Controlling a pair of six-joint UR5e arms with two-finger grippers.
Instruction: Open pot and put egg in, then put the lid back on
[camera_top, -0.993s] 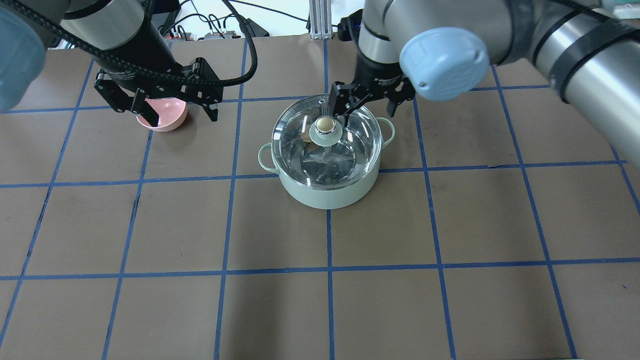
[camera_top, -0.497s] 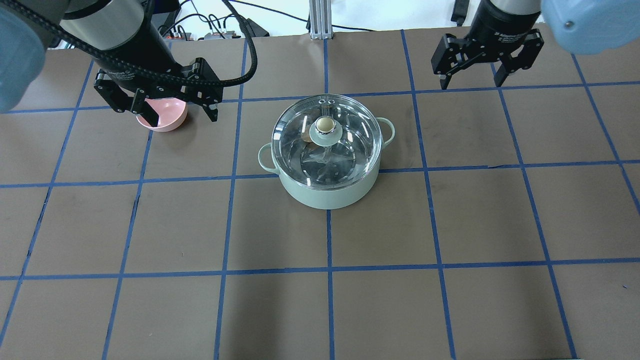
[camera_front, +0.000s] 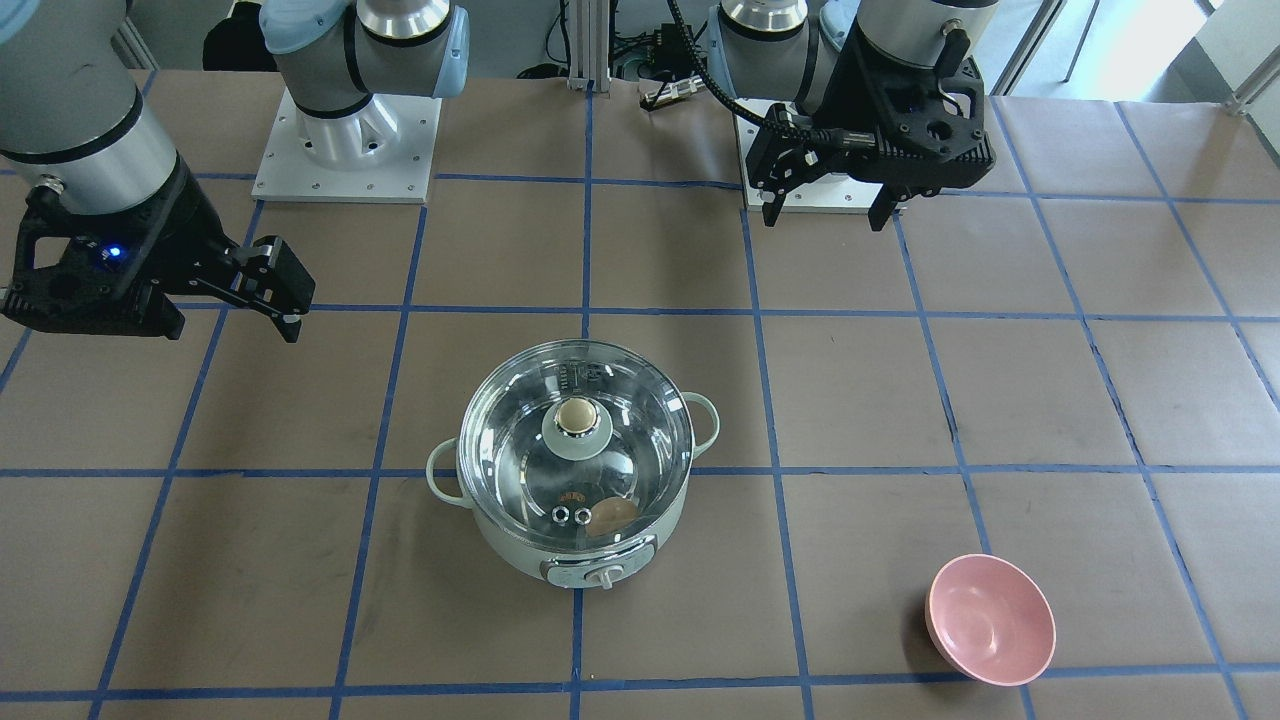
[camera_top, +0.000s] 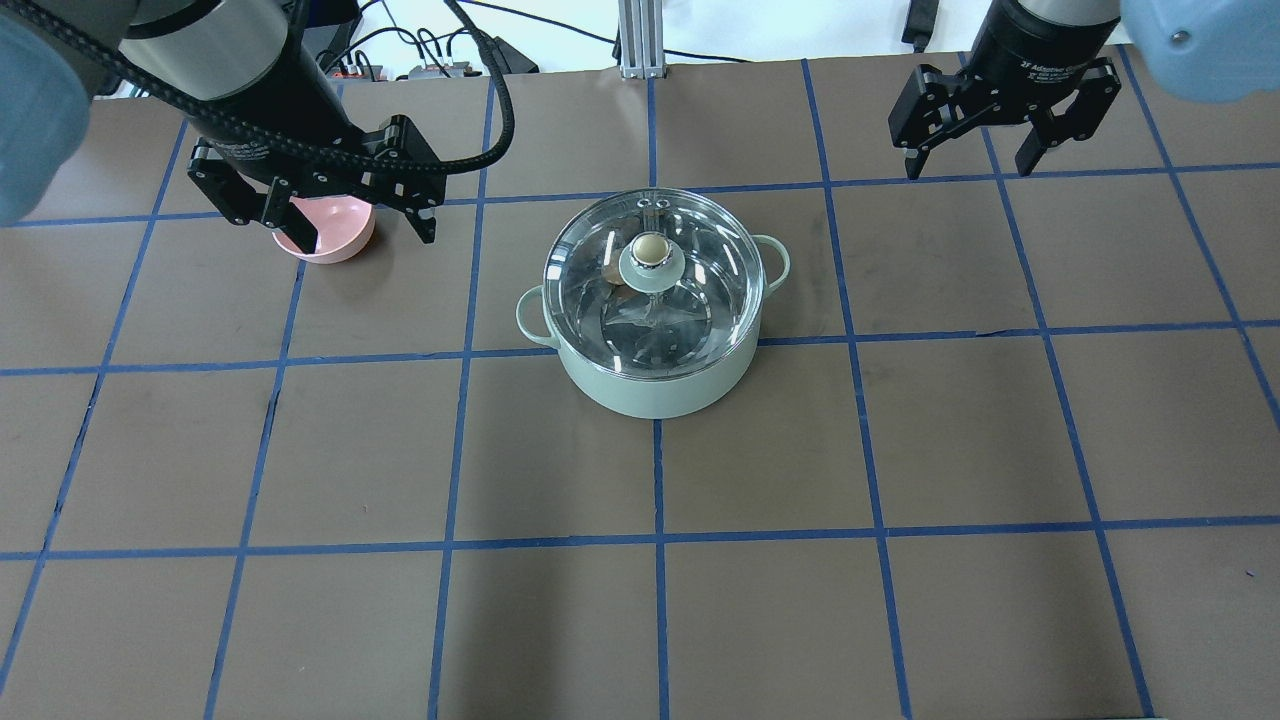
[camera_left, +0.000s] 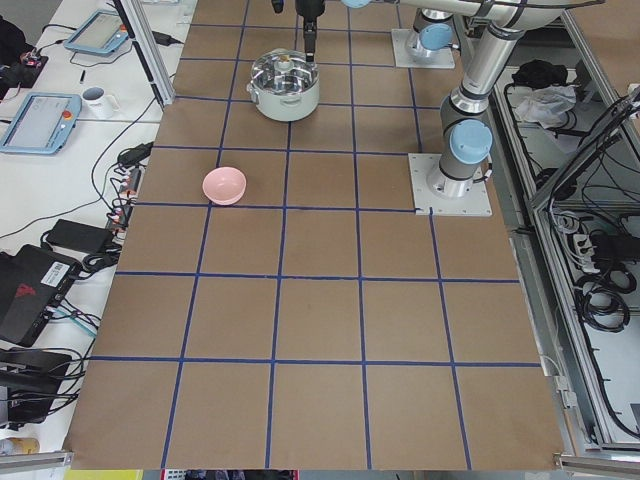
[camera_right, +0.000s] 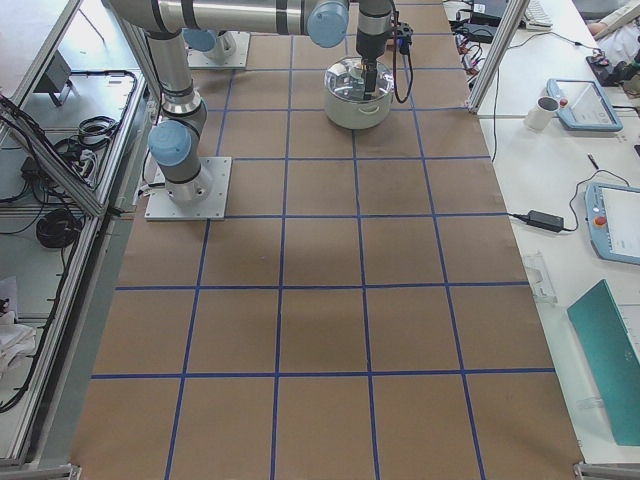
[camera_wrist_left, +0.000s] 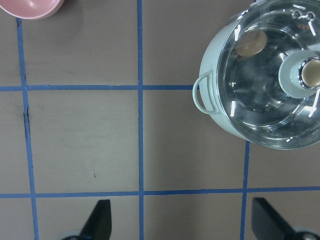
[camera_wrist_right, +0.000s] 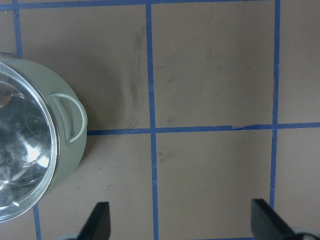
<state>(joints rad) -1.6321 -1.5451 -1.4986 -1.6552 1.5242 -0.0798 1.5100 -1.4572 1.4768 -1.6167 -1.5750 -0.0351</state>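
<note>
- Lid (camera_top: 610, 300) sits closed on pot (camera_top: 655, 395), egg (camera_front: 612, 514) inside.
- Left claw (camera_top: 335, 228) released, empty, raised above tabletop (camera_top: 560, 620).
- Right claw (camera_top: 968, 170) released, empty, well apart from pot.

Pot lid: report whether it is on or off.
On. The lid sits level on the pot, covering its whole rim, with the egg seen inside through the glass.

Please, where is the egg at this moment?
The egg lies inside the pot, under the closed lid. In the front-facing view it sits by the pot's near wall, next to the vent rings and just above the dial.
</note>
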